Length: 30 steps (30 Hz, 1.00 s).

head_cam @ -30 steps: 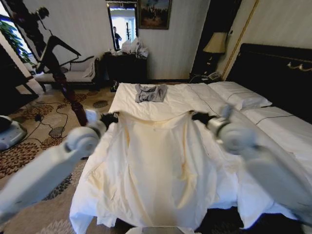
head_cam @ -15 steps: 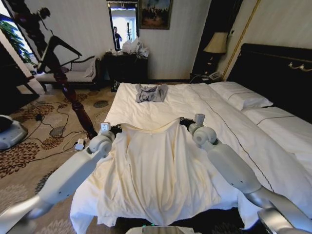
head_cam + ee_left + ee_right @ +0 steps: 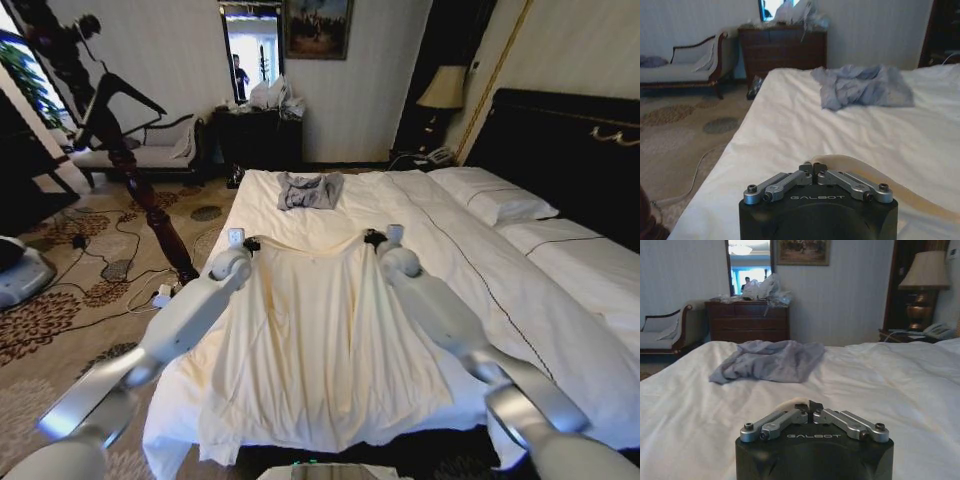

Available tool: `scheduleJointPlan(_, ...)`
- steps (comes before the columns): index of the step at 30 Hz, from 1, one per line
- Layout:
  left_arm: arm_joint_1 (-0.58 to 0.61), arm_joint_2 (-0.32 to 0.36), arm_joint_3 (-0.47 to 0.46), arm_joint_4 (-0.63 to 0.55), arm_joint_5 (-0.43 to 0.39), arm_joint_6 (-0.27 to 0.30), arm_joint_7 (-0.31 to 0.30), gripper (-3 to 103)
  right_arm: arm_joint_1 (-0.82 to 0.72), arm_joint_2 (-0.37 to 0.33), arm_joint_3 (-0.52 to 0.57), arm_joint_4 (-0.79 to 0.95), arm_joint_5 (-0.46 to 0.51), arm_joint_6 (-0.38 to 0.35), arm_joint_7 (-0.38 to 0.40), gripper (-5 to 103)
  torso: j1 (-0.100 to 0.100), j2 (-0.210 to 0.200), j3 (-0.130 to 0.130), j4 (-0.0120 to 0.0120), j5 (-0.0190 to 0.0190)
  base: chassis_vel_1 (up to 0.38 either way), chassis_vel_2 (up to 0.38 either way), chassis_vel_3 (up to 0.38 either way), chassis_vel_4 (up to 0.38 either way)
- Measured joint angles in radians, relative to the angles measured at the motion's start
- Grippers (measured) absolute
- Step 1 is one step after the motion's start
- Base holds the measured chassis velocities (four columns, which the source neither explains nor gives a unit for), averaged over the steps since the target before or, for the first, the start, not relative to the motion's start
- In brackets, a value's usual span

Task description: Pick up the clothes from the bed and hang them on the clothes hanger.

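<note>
1. Left gripper (image 3: 251,244): jaws are clamped on the top edge of the clothes (image 3: 320,340). The left wrist view shows a fold of cream cloth pinched at the closed tips.
2. Right gripper (image 3: 372,238): jaws are clamped on the same top edge. The right wrist view shows a small tuft of cream cloth caught at the closed tips.
3. Both grippers sit on the near side of the grey garment (image 3: 309,189), with bare duvet between them and it. The cream edge sags slightly between the two gripping points.
4. The clothes lie spread on the bed (image 3: 420,215), on the near side of the grey garment. The lower hem reaches the foot edge of the bed, nearest the robot.
5. Step in hand, as judged: pick-up. The grip at both shoulders appears secured, but most of the cloth is in contact with the duvet.
6. Next move, as judged: raise both arms together, keeping the spacing even, so the cloth clears the bed without slipping from either grip.
7. The clothes hanger cannot be located from here; hanging is not yet begun.
</note>
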Motion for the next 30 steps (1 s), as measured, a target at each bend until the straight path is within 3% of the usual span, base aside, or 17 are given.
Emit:
scheduleJointPlan(4, -0.022, -0.025, 0.006, 0.079, 0.023, -0.002, 0.035, 0, 0.032, 0.059, -0.013, -0.082, -0.024, 0.011, -0.008, 0, 0.000, 0.000, 0.000, 0.0008, -0.0001, 0.000, 0.000, 0.000, 0.000)
scheduleJointPlan(5, -0.054, -0.062, 0.018, 0.173, 0.055, -0.016, 0.064, 0, 0.045, 0.083, -0.017, -0.141, -0.043, 0.020, -0.015, 0, 0.000, 0.000, 0.000, 0.0010, -0.0002, 0.000, 0.000, 0.000, 0.000)
scheduleJointPlan(6, -0.054, -0.062, 0.018, 0.173, 0.055, -0.016, 0.064, 0, 0.045, 0.083, -0.017, -0.141, -0.043, 0.020, -0.015, 0, 0.000, 0.000, 0.000, 0.0010, -0.0002, 0.000, 0.000, 0.000, 0.000)
scheduleJointPlan(10, -0.127, -0.177, 0.029, 0.342, 0.130, -0.066, 0.118, 0, 0.044, 0.086, 0.001, -0.211, -0.083, 0.039, -0.023, 0, 0.000, 0.000, 0.000, -0.0016, 0.0001, 0.000, 0.000, 0.000, 0.000)
scheduleJointPlan(14, -0.159, -0.241, 0.038, 0.425, 0.163, -0.082, 0.148, 0, 0.049, 0.104, 0.007, -0.266, -0.107, 0.058, -0.040, 0, 0.000, 0.000, 0.000, -0.0013, 0.0006, 0.000, 0.000, 0.000, 0.000)
scheduleJointPlan(20, -0.138, -0.268, 0.038, 0.462, 0.177, -0.084, 0.153, 0, 0.044, 0.130, 0.014, -0.326, -0.119, 0.081, -0.075, 0, 0.000, 0.000, 0.000, 0.0005, -0.0001, 0.000, 0.000, 0.000, 0.000)
scheduleJointPlan(28, -0.105, -0.269, 0.028, 0.449, 0.158, -0.042, 0.126, -3, 0.005, 0.125, 0.006, -0.320, -0.125, 0.075, -0.112, -3, 0.000, 0.000, 0.000, -0.0007, 0.0002, 0.000, 0.000, 0.000, 0.000)
scheduleJointPlan(30, -0.087, -0.241, 0.031, 0.404, 0.132, 0.003, 0.117, 7, -0.007, 0.118, 0.005, -0.307, -0.111, 0.062, -0.114, 7, 0.000, 0.000, 0.000, -0.0006, 0.0001, 0.000, 0.000, 0.000, 0.000)
